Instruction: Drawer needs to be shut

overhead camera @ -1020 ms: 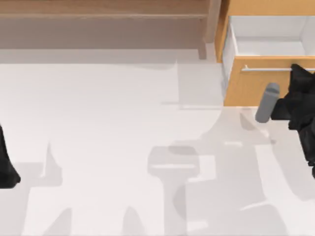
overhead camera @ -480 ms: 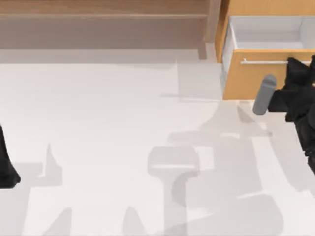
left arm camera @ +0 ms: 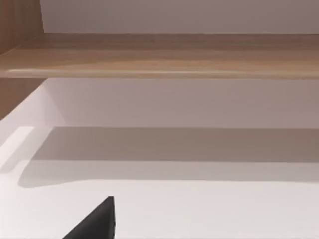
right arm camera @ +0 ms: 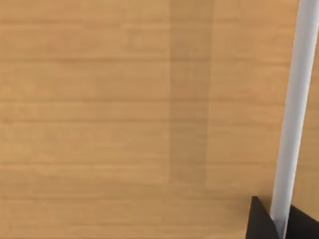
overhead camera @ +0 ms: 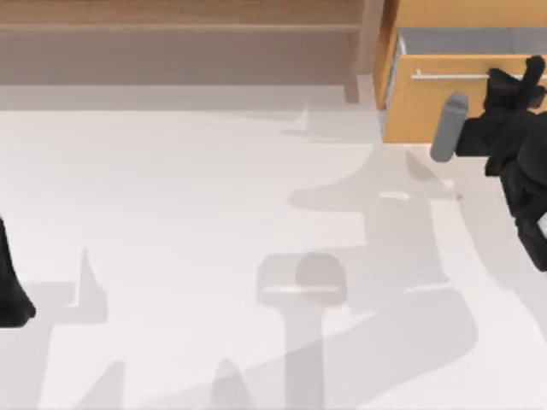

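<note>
The drawer (overhead camera: pixel 436 107) is at the table's back right, with an orange-tan front panel and a thin silver bar handle (overhead camera: pixel 444 75). A narrow strip of its grey-white inside (overhead camera: pixel 461 41) shows between the panel and the cabinet behind. My right gripper (overhead camera: pixel 513 83) presses against the front panel at the handle, near the right edge. In the right wrist view the panel (right arm camera: pixel 124 99) is very close and the handle (right arm camera: pixel 294 99) runs across it. My left gripper (overhead camera: pixel 10 286) is parked at the table's left edge.
A brown wooden shelf unit (overhead camera: pixel 171 26) spans the back left and also shows as a long board (left arm camera: pixel 149 55) in the left wrist view. A grey cylinder (overhead camera: pixel 449 128) sticks out from my right arm. The white table (overhead camera: pixel 214 213) stretches between the arms.
The drawer has slid back toward its cabinet, so much less of its inside shows. My right gripper has moved back with the front panel. The left arm has not moved.
</note>
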